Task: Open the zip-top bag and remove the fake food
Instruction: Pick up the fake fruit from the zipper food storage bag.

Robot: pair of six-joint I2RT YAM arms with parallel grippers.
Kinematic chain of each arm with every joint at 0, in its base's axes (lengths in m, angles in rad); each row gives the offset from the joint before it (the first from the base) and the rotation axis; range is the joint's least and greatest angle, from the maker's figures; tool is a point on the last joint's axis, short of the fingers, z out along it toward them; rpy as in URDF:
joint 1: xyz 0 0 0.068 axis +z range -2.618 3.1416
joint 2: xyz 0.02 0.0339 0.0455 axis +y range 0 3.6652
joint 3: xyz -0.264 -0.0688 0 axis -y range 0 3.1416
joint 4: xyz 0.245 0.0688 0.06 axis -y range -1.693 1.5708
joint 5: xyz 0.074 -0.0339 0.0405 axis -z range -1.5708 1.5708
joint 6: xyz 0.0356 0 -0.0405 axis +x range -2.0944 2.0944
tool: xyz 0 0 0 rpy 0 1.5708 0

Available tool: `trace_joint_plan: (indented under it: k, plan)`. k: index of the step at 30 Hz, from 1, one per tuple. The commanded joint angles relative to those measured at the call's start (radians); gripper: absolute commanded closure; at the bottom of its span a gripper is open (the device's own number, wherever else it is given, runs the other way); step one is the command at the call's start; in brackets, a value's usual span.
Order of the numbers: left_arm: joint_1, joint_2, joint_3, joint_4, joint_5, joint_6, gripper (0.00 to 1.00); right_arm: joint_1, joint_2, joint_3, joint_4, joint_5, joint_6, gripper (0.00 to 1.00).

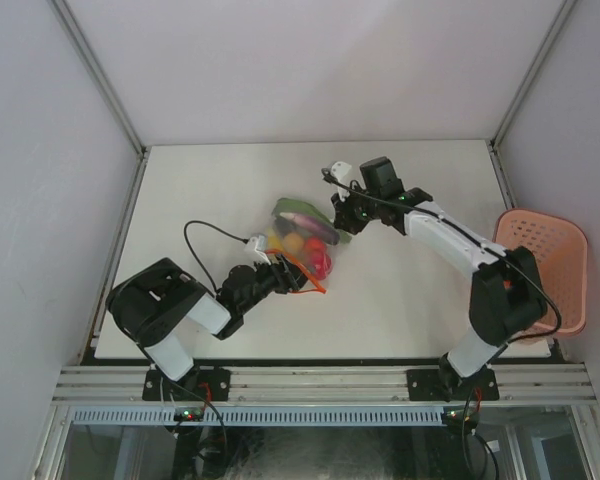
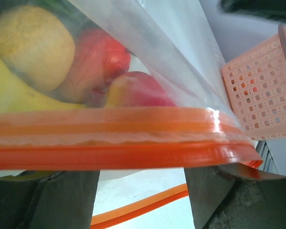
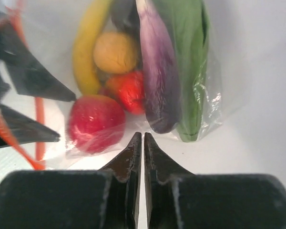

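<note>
Left claw (image 2: 142,191): spread, zip strip (image 2: 114,136) across its tips | right claw (image 3: 142,137): clenched against zip-top bag (image 3: 209,109) closed end | step: removing the food | next likely: food comes out.

The clear bag (image 1: 302,238) sits mid-table, its orange zip strip (image 2: 114,138) at the near-left end, raised, the two halves apart. Bunched inside are a red apple (image 3: 96,119), banana (image 3: 86,52), orange (image 3: 115,51), purple eggplant (image 3: 157,71) and a long green piece (image 3: 188,57).

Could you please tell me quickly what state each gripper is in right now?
Left gripper: open, zip strip of the zip-top bag lying across it.
Right gripper: shut at the bag's edge.
</note>
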Motion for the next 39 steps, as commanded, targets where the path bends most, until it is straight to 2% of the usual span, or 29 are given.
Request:
trace_joint_plan:
  k: [1, 10, 15, 19, 26, 31, 33, 39]
  plan:
    - [-0.004, 0.004, 0.031, 0.064, 0.008, 0.045, 0.29, 0.013, 0.103, 0.012, -0.024, 0.050, -0.025, 0.98]
    - [-0.004, 0.039, 0.055, 0.065, 0.010, 0.051, 0.26, 0.058, 0.224, 0.026, -0.045, -0.043, 0.007, 0.99]
    - [-0.004, 0.059, 0.069, 0.064, 0.010, 0.050, 0.19, 0.091, 0.266, 0.030, -0.047, -0.147, 0.032, 0.99]
    - [-0.005, 0.080, 0.091, 0.052, 0.032, 0.046, 0.17, 0.106, 0.298, 0.041, -0.046, -0.186, 0.058, 1.00]
    - [-0.009, 0.104, 0.094, 0.007, 0.042, 0.041, 0.18, 0.079, 0.316, 0.046, -0.029, -0.200, 0.091, 1.00]
    - [-0.009, 0.087, 0.068, -0.015, 0.030, 0.041, 0.27, 0.057, 0.324, 0.046, -0.023, -0.172, 0.098, 1.00]
    - [-0.009, 0.063, 0.057, -0.040, 0.023, 0.045, 0.28, 0.055, 0.323, 0.046, -0.022, -0.161, 0.098, 1.00]
    - [-0.006, -0.044, 0.029, -0.154, 0.021, 0.073, 0.17, 0.055, 0.319, 0.045, -0.021, -0.158, 0.098, 0.99]
